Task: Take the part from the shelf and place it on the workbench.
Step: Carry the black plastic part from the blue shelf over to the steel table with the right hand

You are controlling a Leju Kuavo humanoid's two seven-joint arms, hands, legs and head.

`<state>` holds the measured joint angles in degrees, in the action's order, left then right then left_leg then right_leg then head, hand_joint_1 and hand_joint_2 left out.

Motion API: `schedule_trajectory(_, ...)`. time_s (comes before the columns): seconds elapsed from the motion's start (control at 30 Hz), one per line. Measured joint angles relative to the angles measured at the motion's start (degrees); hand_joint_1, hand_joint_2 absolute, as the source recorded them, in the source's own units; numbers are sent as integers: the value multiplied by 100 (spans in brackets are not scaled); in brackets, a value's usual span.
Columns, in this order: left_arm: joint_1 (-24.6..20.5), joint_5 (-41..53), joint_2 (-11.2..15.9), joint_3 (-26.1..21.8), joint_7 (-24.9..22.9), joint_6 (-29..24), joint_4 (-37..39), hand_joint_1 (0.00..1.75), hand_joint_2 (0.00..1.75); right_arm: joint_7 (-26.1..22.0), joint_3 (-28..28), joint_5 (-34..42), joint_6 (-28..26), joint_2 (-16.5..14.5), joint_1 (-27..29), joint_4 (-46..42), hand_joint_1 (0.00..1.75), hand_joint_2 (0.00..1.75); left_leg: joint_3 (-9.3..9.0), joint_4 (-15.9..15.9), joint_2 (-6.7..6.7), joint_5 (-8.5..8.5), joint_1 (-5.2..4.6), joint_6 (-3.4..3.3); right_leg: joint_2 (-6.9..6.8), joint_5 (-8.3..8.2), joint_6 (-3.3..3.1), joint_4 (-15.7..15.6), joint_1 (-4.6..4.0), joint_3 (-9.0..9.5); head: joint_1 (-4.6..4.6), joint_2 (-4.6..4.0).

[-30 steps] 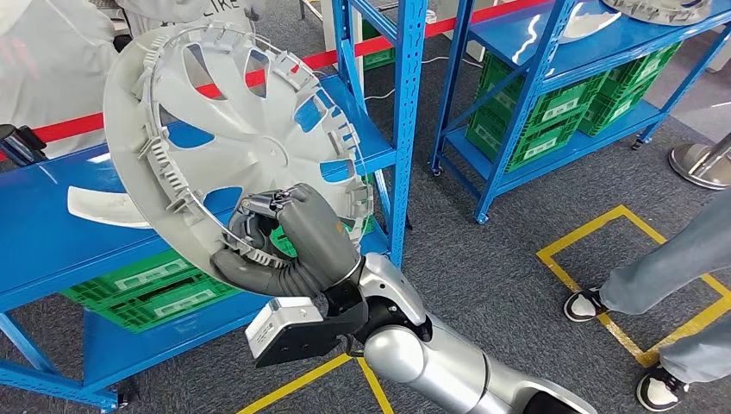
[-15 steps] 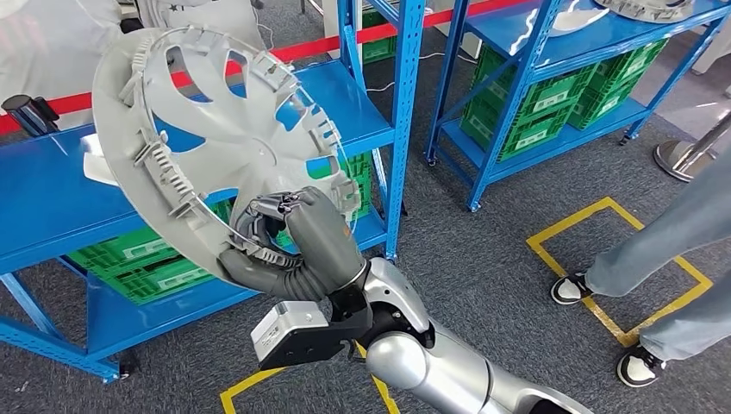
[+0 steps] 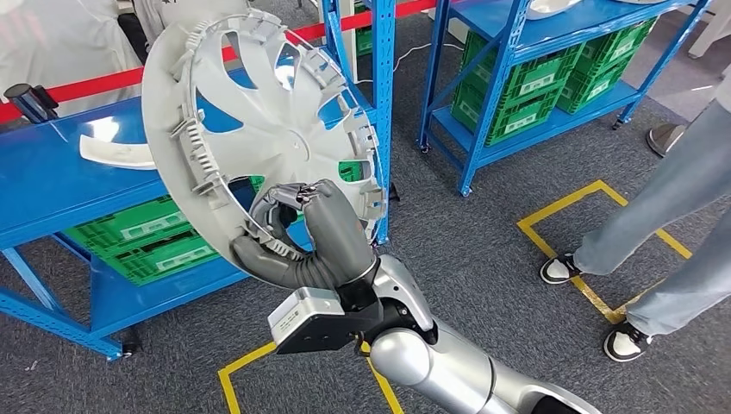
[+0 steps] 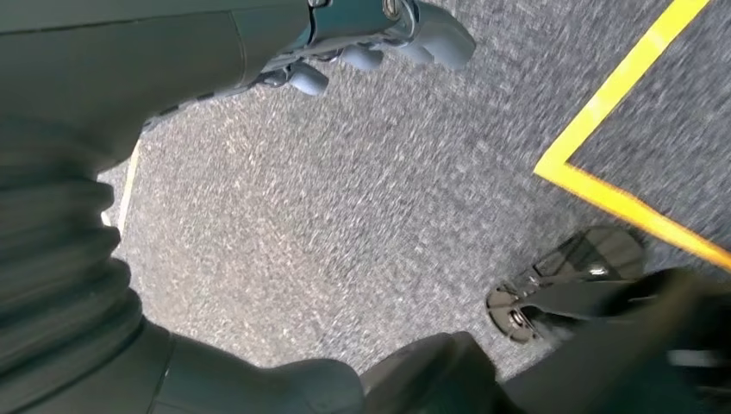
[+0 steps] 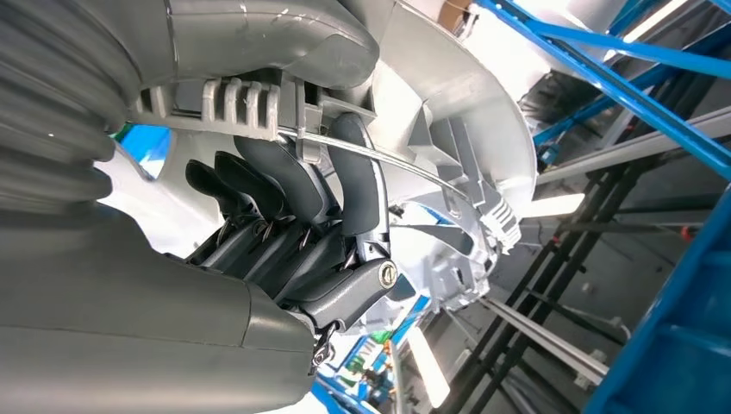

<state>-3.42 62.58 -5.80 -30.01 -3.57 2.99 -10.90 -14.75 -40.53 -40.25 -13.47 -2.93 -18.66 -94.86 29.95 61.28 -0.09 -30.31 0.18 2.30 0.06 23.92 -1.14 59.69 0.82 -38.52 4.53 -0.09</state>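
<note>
Your right hand (image 3: 315, 228) grips the large round silver-grey plastic wheel cover (image 3: 259, 129) at its lower rim, dark fingers (image 5: 284, 185) curled through a spoke opening and the thumb over the rim. You hold the cover up, tilted, in front of the blue metal shelf (image 3: 52, 185), clear of its surface. Your left hand (image 4: 379, 34) hangs over grey carpet (image 4: 362, 224), fingers open, holding nothing. A person's legs (image 3: 664, 224) stand to your right.
</note>
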Motion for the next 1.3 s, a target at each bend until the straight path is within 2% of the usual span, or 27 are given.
schedule_trajectory(0.07,-8,29,29,1,48,15,-2,0,175,-68,1,54,-126,63,57,-5,175,175,-191,-370,-18,-81,-52,-72,-11,-115,72,-44,16,-20,7,0)
schedule_trajectory(0.13,0,44,56,2,103,38,4,0,175,-177,1,114,-252,165,128,-1,175,175,-118,-432,-1,37,-54,-160,-8,-187,147,-86,20,-38,8,0)
schedule_trajectory(0.17,5,46,72,2,133,50,6,0,175,-229,1,140,-302,222,156,2,175,175,-82,-462,17,106,-41,-215,-2,-102,178,-36,17,-78,17,0)
schedule_trajectory(0.2,12,46,86,2,162,58,9,0,175,-268,1,165,-342,279,178,6,175,175,-31,-488,37,183,-25,-260,3,90,201,119,14,-143,24,0)
schedule_trajectory(0.27,27,46,114,2,211,66,12,0,175,-309,0,206,-400,379,209,16,175,175,116,-480,60,313,-21,-317,5,655,230,760,20,-326,41,0)
schedule_trajectory(0.3,36,46,124,2,231,69,15,0,175,-314,-1,224,-423,420,226,24,175,175,209,-462,67,376,-24,-322,5,857,243,1133,19,-401,42,0)
schedule_trajectory(0.33,42,46,130,2,244,74,19,0,175,-313,-1,237,-440,453,245,32,175,175,308,-440,71,435,-27,-323,5,928,253,1403,19,-421,42,0)
schedule_trajectory(0.37,45,46,135,2,253,77,23,0,175,-308,-2,245,-452,478,259,38,175,175,414,-411,74,492,-26,-315,5,880,259,1508,19,-362,44,0)
schedule_trajectory(0.43,46,48,144,2,258,84,31,0,175,-279,-3,248,-462,503,267,44,175,175,619,-331,73,591,-17,-279,1,620,259,1109,22,61,47,0)
schedule_trajectory(0.5,42,51,162,2,255,94,34,0,175,-233,-9,238,-461,506,252,42,175,175,786,-244,68,670,-23,-219,6,630,220,373,7,600,60,0)
schedule_trajectory(0.53,39,53,174,2,251,100,35,0,175,-206,-13,233,-457,504,242,41,175,175,830,-215,65,707,-29,-184,11,694,186,124,-4,755,67,1)
schedule_trajectory(0.57,37,54,187,2,246,107,36,0,175,-182,-20,229,-447,502,228,40,175,175,856,-206,63,750,-34,-147,17,750,143,10,-18,803,72,1)
schedule_trajectory(0.63,39,54,220,2,235,116,40,0,175,-149,-32,224,-429,497,193,40,175,175,877,-210,50,806,-21,-74,13,683,50,-16,-18,748,75,2)
schedule_trajectory(0.7,43,50,245,2,225,123,48,0,175,-138,-43,223,-421,482,142,42,175,175,972,-23,33,567,-1,-3,-5,578,-44,-30,-2,665,60,1)
schedule_trajectory(0.77,39,46,260,2,222,127,55,0,175,-136,-48,224,-421,468,96,45,175,175,1145,580,26,41,17,56,-13,466,-89,-30,3,546,39,1)
schedule_trajectory(0.8,37,44,268,2,221,127,56,0,175,-136,-50,223,-421,466,82,50,175,175,1214,941,26,-168,23,75,-14,410,-90,-28,0,479,38,1)
schedule_trajectory(0.83,35,44,276,2,221,127,56,0,175,-136,-52,223,-421,466,72,56,175,175,1235,1221,26,-275,24,84,-15,352,-86,-25,-2,406,38,2)
schedule_trajectory(0.87,34,44,281,2,221,127,56,0,175,-134,-54,224,-421,466,68,63,175,175,1171,1322,26,-257,24,81,-15,295,-79,-23,-4,335,37,2)
schedule_trajectory(0.9,33,44,285,2,222,127,56,0,175,-132,-55,224,-421,466,65,69,175,175,1003,1216,25,-148,23,66,-15,239,-70,-21,-6,265,37,2)
schedule_trajectory(0.97,17,44,295,2,225,127,55,0,175,-127,-59,226,-421,463,60,74,175,175,438,493,15,47,11,-3,-11,133,-42,-21,-9,151,37,2)
schedule_trajectory(1.03,-8,43,305,2,232,127,52,0,175,-118,-64,228,-421,457,47,78,175,175,-20,-205,-3,33,-32,-72,-15,34,13,-37,-1,96,40,2)
schedule_trajectory(1.07,-19,43,309,2,233,127,52,0,175,-114,-68,230,-422,453,41,82,175,175,-101,-369,-13,-4,-59,-100,-19,-18,49,-55,10,84,40,2)
schedule_trajectory(1.13,-30,30,307,2,220,127,55,0,175,-115,-78,233,-424,448,34,93,175,175,-74,-438,-17,90,-74,-166,-23,-104,125,-95,26,68,37,2)
schedule_trajectory(1.17,-37,17,303,2,208,126,56,0,175,-126,-80,235,-425,447,33,98,175,175,-45,-468,-4,147,-62,-207,-18,-67,157,-75,26,43,37,2)
schedule_trajectory(1.2,-44,2,299,2,196,123,56,0,175,-141,-83,236,-425,447,29,101,175,175,2,-488,12,218,-45,-255,-12,78,183,30,22,-4,41,1)
schedule_trajectory(1.23,-50,-14,294,2,189,119,57,0,175,-159,-86,236,-425,447,26,107,175,175,64,-499,28,290,-27,-294,-8,328,201,260,21,-81,47,2)
schedule_trajectory(1.3,-53,-39,285,2,177,111,57,0,175,-185,-92,239,-427,446,26,127,175,175,234,-476,43,416,-32,-337,-3,888,229,978,20,-263,60,1)
